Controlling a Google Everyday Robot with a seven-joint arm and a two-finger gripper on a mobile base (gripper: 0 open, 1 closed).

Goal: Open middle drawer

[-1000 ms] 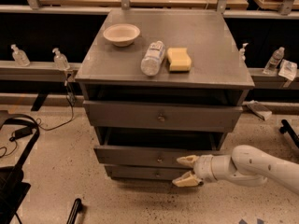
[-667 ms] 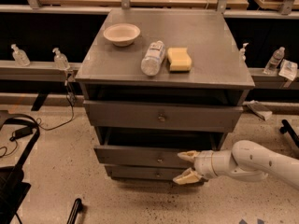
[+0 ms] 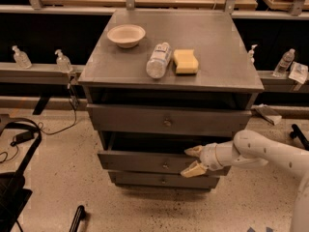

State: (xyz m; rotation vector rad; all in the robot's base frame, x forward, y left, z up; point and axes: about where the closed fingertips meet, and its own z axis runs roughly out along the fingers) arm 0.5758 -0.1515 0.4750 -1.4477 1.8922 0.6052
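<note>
The middle drawer (image 3: 140,161) is the grey front between two similar ones in the grey cabinet, with a small round knob (image 3: 165,166). It stands out a little from the cabinet, with a dark gap above it. My gripper (image 3: 192,161) is at the right part of that front, to the right of the knob. It is open, with one tan fingertip (image 3: 193,151) near the front's top edge and the other near its lower edge. Whether they touch the front I cannot tell.
The top drawer (image 3: 130,119) also sits slightly proud; the bottom drawer (image 3: 145,180) is below. On the cabinet top (image 3: 217,37) lie a white bowl (image 3: 126,35), a plastic bottle (image 3: 158,60) on its side and a yellow sponge (image 3: 186,61). Black cables (image 3: 21,137) are on the floor to the left.
My gripper has moved level along the middle drawer's front, still open. The drawer itself has not visibly moved.
</note>
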